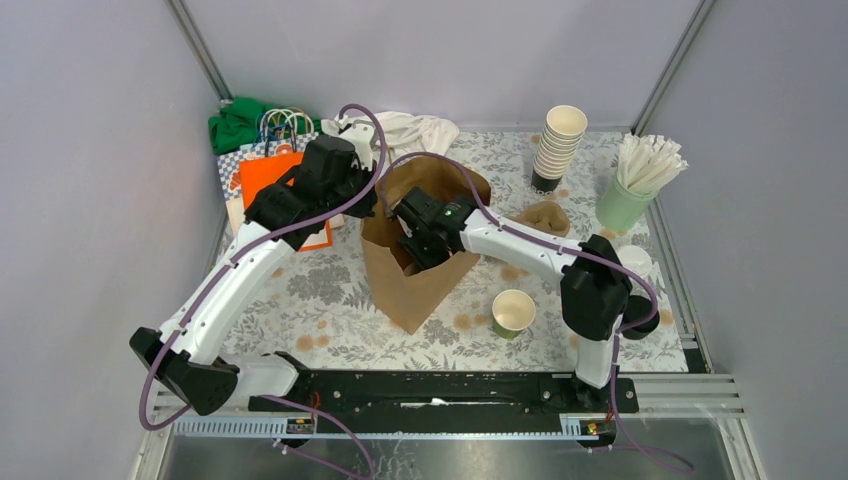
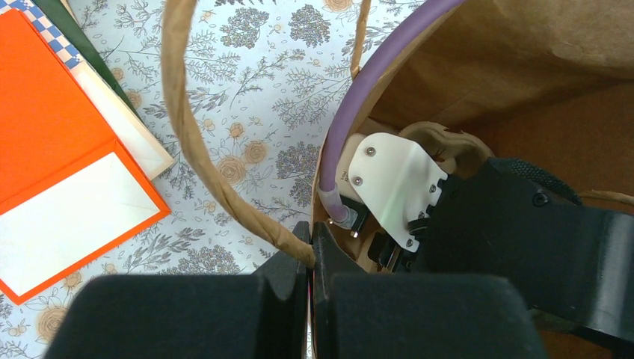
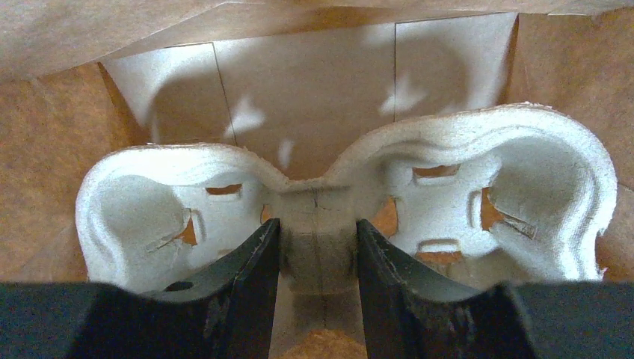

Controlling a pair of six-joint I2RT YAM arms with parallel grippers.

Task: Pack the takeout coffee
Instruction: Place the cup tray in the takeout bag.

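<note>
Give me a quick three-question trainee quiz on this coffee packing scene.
1. True or false: the right gripper holds a cup carrier inside the paper bag.
2. What does the left gripper pinch? A) the bag handle B) the orange bag C) the cup stack
3. Fill in: the green cup has no ____.
Key: 1 true; 2 A; 3 lid.

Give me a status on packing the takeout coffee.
Done: the paper bag stands open with the cup carrier down inside it. In hand: the left gripper pinches the bag's handle, and the right gripper grips the carrier's middle bridge. Left: both carrier wells are empty, and a green cup sits unlidded on the table, outside the bag.
</note>
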